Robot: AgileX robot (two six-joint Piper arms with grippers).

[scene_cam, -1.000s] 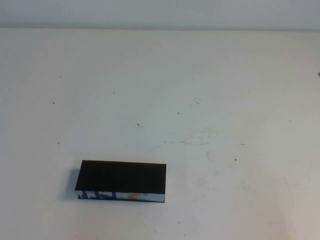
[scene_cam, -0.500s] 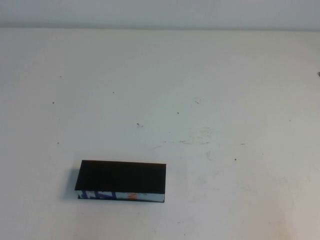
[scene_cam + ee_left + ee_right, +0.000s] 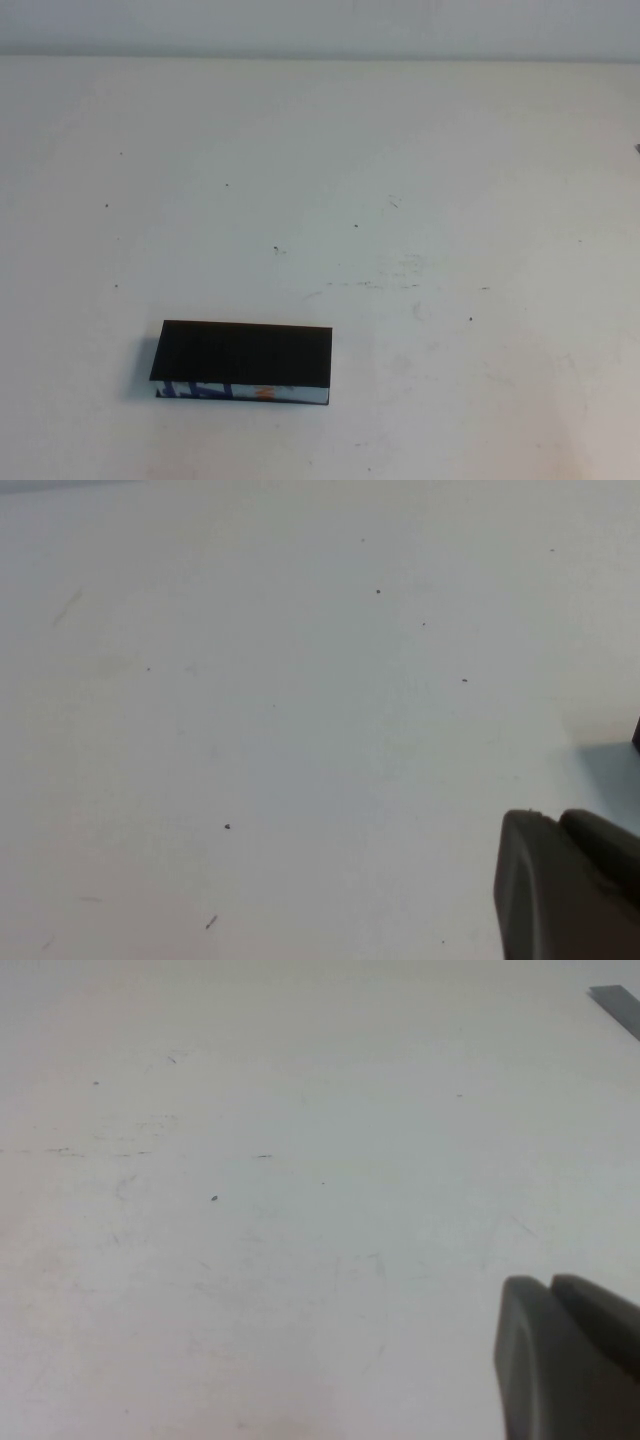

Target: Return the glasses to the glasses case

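We count one glasses case (image 3: 241,361), lid down, at the lower left of the high view on one white bench (image 3: 420,180). We count two tools, each showing only in its own wrist view: the left tool (image 3: 570,885) and the right tool (image 3: 570,1355).

Saw white counter (image 3: 420,180) filling nearly whole view, surface matte, dotted with small dark specks and faint grey scuffs right of centre. Far edge met pale grey-white wall (image 3: 320,25) along soft straight line. Light looked even and diffuse, shadows weak.
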